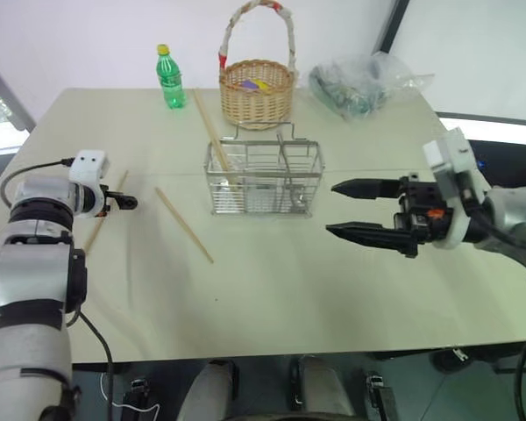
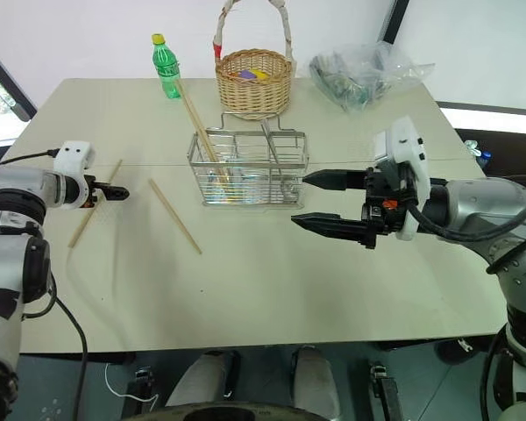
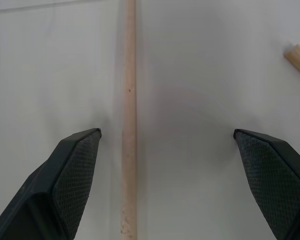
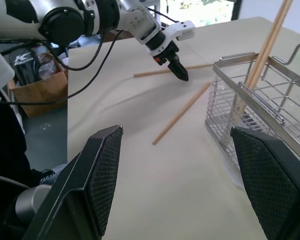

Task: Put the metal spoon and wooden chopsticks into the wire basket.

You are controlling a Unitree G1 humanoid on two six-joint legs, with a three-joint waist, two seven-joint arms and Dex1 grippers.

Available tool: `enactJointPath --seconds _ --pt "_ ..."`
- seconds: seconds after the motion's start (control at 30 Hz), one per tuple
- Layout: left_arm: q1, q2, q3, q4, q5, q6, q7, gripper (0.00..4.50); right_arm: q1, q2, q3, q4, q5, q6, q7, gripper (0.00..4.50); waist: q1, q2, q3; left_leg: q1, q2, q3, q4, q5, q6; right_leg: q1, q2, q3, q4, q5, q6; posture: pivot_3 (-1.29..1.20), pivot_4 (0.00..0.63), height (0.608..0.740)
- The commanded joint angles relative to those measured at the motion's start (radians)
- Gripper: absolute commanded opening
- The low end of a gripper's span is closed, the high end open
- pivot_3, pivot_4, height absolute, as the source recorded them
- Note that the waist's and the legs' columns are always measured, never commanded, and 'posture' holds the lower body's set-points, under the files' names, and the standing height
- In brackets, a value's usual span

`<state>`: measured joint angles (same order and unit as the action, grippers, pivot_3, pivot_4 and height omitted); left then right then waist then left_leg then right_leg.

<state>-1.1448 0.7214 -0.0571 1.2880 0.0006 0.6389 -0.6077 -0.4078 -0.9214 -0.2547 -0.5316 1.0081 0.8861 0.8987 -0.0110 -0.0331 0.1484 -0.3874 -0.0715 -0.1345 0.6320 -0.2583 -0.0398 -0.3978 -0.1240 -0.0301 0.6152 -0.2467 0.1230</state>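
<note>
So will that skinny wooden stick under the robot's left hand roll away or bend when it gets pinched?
Probably no bending: the chopstick looks straight and solid, so likely stiff. It might roll, since it looks round and lies flat on the smooth table. It looks very thin between the open left gripper fingers, so it could slip sideways if pinched off-centre.

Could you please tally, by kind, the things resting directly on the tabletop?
chopsticks lying flat: 2
baskets: 2, the wire basket and the wicker basket
green bottle: 1
plastic bag: 1
Total: 6
</note>
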Motion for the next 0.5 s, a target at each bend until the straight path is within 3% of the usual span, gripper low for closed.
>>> enactJointPath --seconds 0.03,0.2,0.23,0.5 --pt "-0.022 0.01 0.018 0.015 0.024 -0.012 0.022 3.11 0.0 -0.014 -0.047 -0.019 0.024 -0.01 -0.014 3.57 0.0 0.0 0.0 0.0 0.0 0.0 0.0 0.0 0.0 0.0 0.0 0.0 0.0 0.0 0.0 0.0 0.15 0.674" --pt "-0.016 0.015 0.048 0.024 0.022 -0.007 0.043 0.41 0.004 -0.017 -0.072 0.0 0.045 0.002 -0.037 3.57 -0.001 0.0 0.0 0.0 0.0 0.0 0.0 0.0 0.0 0.0 0.0 0.0 0.001 0.0 0.0 0.0 0.15 0.674" --pt "-0.014 0.015 0.052 0.024 0.024 -0.007 0.043 0.06 0.004 -0.019 -0.074 0.002 0.046 0.002 -0.038 3.57 0.0 0.0 0.0 0.0 0.0 0.0 0.0 0.0 0.0 0.0 0.0 0.0 0.001 0.0 0.0 0.0 0.15 0.674" --pt "-0.023 0.01 0.099 0.012 0.013 -0.067 0.098 0.06 0.01 -0.032 -0.059 0.014 0.022 -0.015 -0.02 3.57 0.0 0.0 0.0 0.0 0.0 0.0 0.0 0.0 0.0 0.0 0.0 0.0 0.001 0.0 0.0 0.0 0.15 0.674"
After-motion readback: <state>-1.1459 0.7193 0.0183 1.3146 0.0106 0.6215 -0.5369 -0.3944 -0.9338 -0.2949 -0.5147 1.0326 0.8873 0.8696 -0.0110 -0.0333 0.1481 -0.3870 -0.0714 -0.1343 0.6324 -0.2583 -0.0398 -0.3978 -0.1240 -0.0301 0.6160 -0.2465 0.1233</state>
